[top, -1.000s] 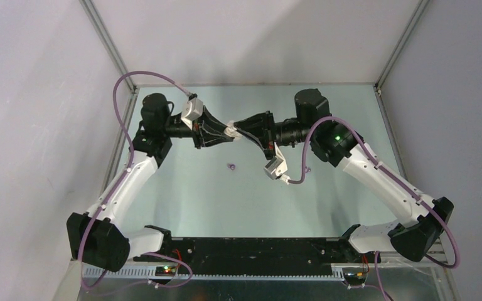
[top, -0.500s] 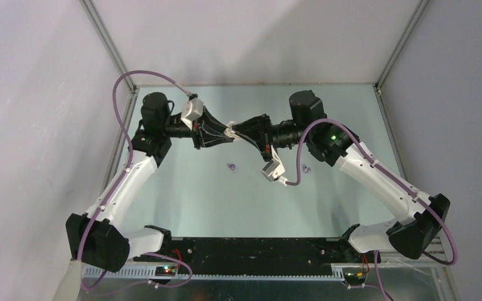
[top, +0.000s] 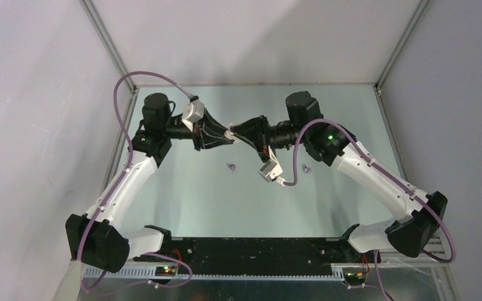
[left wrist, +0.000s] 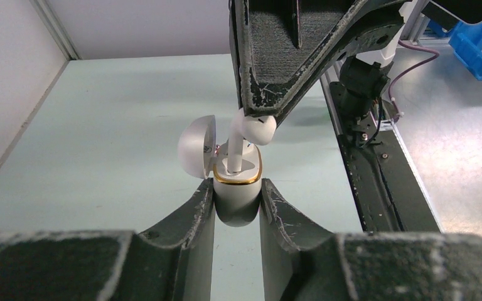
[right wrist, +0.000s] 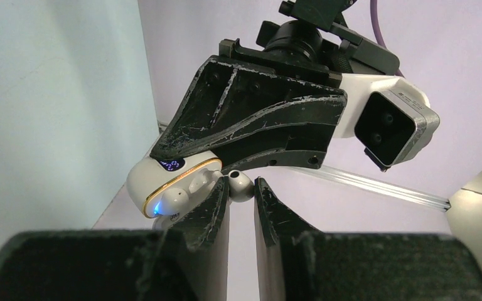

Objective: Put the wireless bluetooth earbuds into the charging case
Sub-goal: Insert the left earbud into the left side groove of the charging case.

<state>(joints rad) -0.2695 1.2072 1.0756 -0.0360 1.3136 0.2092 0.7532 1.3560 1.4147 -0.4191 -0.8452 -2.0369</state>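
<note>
My left gripper [left wrist: 238, 197] is shut on an open white charging case [left wrist: 237, 188] with a gold rim, its lid [left wrist: 196, 146] swung left. My right gripper [right wrist: 241, 188] is shut on a white earbud [right wrist: 241, 185]. In the left wrist view that earbud [left wrist: 251, 128] has its stem down in a slot of the case. One white earbud [right wrist: 169, 199] sits seated in the case, lit blue. The two grippers meet above the table's far middle [top: 231, 133]. Two small purple parts lie on the table, one [top: 231, 166] near the middle, one [top: 306, 168] to the right.
The pale green table [top: 213, 200] is walled by grey panels with metal frame rails [top: 110, 47]. A black base bar [top: 251, 248] runs along the near edge. Purple cables loop off both arms.
My right arm has shifted a little left toward the left gripper, bringing the white earbud onto the case. The left arm has barely moved.
</note>
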